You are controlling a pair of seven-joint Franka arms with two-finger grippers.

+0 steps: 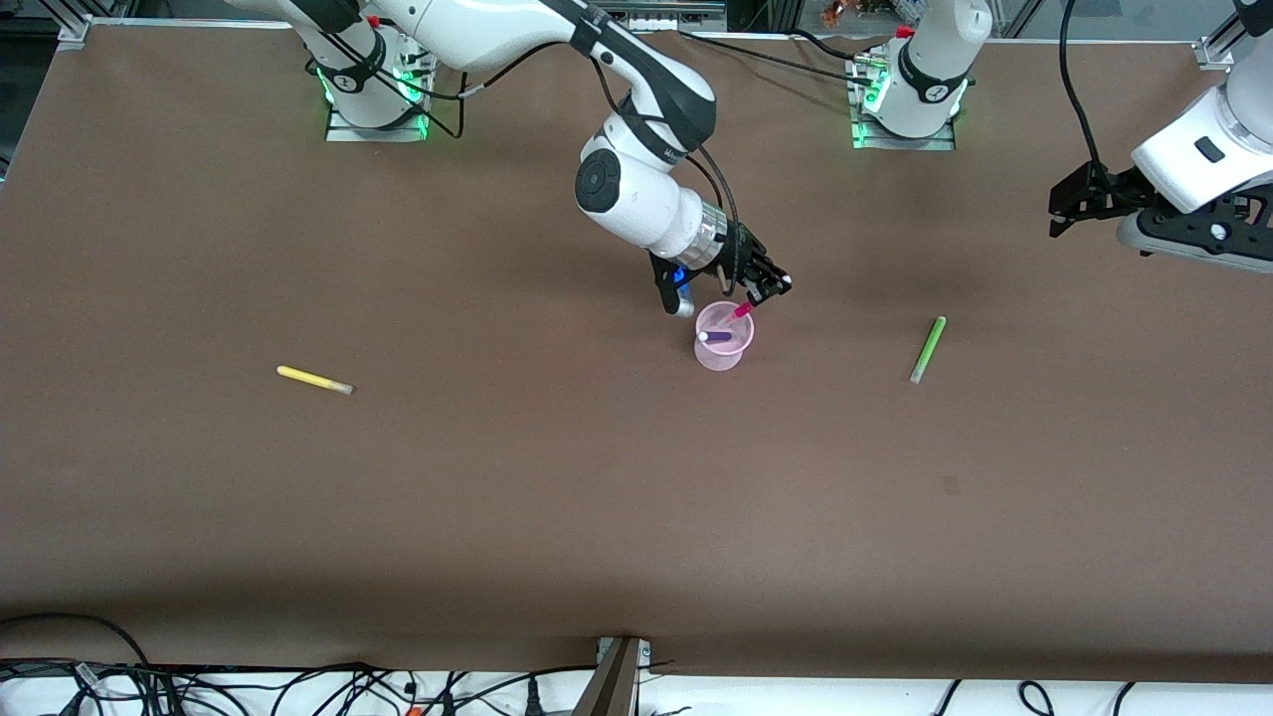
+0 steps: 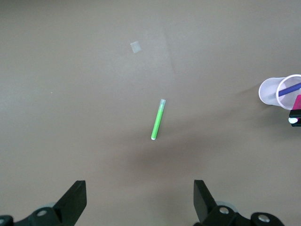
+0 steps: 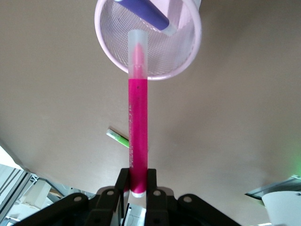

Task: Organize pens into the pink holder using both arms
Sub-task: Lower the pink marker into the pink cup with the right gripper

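Magenta pen (image 3: 138, 117) in right gripper (image 3: 137, 181) seemingly overhangs pink holder's rim (image 3: 148, 75).

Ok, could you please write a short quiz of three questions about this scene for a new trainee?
1. True or false: the right gripper holds the slim magenta-pink marker pen over the small translucent pink plastic cup.
2. Which pen already lies inside the cup? A) slim yellow marker pen B) slim purple marker pen C) slim light green marker pen
3. Fill in: the left gripper is ____, over the brown table at its own arm's end.

Key: 1 true; 2 B; 3 open.
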